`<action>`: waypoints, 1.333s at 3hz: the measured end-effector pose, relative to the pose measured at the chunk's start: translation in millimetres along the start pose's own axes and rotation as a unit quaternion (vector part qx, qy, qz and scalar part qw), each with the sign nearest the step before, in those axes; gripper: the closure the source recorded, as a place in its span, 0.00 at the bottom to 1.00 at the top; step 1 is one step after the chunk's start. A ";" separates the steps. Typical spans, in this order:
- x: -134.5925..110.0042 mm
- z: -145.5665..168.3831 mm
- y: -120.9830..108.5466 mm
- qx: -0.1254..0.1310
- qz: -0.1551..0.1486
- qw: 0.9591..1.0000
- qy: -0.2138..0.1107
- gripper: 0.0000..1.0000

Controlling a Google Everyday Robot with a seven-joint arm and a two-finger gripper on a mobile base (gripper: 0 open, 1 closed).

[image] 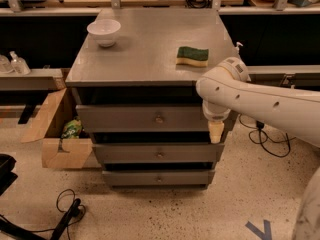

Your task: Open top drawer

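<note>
Cardboard box (54,134) by cabinet's left side, bowl (104,31) at top's back-left corner — neither blocks me. Top drawer (130,118) sits directly under the top, knob (159,118) at centre. Sponge (192,56) near right edge. Gripper (216,132) hangs at drawer front's right end, probably lining up — can't tell its state.

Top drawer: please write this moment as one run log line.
task: open top drawer | gripper: at drawer front's right end, right of knob | knob: not gripped

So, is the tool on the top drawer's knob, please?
No, the tool hangs at the right end of the top drawer, well apart from the knob at its centre.
</note>
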State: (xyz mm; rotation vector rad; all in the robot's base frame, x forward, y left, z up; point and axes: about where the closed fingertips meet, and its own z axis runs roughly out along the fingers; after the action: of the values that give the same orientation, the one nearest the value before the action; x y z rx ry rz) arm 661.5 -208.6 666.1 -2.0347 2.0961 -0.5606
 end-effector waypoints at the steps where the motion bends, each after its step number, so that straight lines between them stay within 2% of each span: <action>1: 2.4 14.9 15.0 -0.015 0.015 1.000 -0.009 0.37; 2: 2.1 21.0 23.2 -0.022 0.022 0.999 -0.015 0.61; 3: 2.5 18.0 22.0 -0.022 0.022 0.999 -0.015 0.86; 4: 2.5 17.9 22.0 -0.022 0.022 0.999 -0.015 1.00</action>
State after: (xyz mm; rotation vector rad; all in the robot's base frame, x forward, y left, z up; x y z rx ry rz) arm 647.8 -213.8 641.7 -2.0025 2.1481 -0.4776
